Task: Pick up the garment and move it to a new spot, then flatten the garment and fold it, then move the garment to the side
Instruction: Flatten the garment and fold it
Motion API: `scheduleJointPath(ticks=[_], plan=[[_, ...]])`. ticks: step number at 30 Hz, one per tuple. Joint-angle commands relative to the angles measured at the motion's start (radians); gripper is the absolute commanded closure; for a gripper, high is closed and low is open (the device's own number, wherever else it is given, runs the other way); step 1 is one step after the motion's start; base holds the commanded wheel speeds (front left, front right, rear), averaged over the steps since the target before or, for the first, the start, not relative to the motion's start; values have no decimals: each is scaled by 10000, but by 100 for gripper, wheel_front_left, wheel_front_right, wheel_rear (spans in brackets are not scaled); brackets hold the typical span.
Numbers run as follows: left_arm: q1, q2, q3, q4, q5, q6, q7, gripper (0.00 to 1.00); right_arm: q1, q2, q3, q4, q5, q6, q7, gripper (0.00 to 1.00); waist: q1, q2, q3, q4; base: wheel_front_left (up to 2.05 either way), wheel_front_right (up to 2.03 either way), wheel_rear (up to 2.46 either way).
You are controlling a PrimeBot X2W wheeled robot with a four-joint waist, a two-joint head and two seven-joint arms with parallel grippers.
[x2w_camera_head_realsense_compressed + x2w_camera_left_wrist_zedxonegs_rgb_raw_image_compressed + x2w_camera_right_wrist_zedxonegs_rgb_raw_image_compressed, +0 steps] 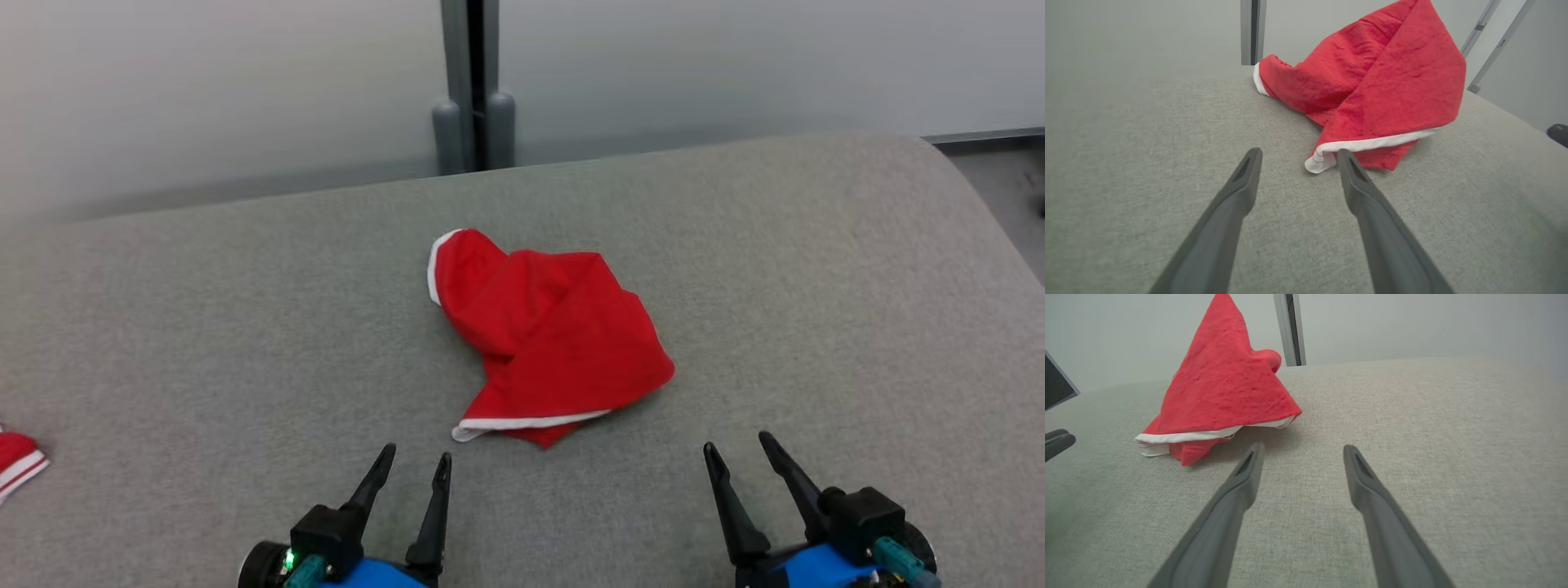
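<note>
The garment (547, 335) lies on the table (816, 286), mid-frame. Below it sit the left gripper (416, 453), lower left, and the right gripper (736, 443), lower right. Another cloth (18, 464) lies at the left edge.

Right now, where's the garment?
In the head view the garment lies crumpled at the centre of the grey surface, just beyond the left gripper and right gripper, nearer the left.

Open grey surface (816, 286) lies before my right gripper (736, 442); the heaped red garment (555, 343) blocks just ahead-right of my left gripper (416, 452)
</note>
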Motion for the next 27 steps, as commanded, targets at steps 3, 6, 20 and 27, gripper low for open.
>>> scheduleJointPath(ticks=[3,6,20,27], plan=[[-455,173,-126,280,-63,-17,-27,0,-278,-10,-9,-68,-61,1,-4,0,-1,0,455,-290,0,0,0],[-781,194,29,777,31,-17,-27,0,-414,-11,-25,-113,-66,1,-6,0,-1,0,827,-557,0,0,0],[-1359,342,-296,850,202,-18,-29,0,-758,-10,288,-42,-47,1,-6,0,-1,0,1251,-895,0,0,0],[-1705,454,-360,1077,304,-18,-27,73,-1000,-11,449,-10,26,1,-6,0,-1,0,1413,-1030,0,0,0]])
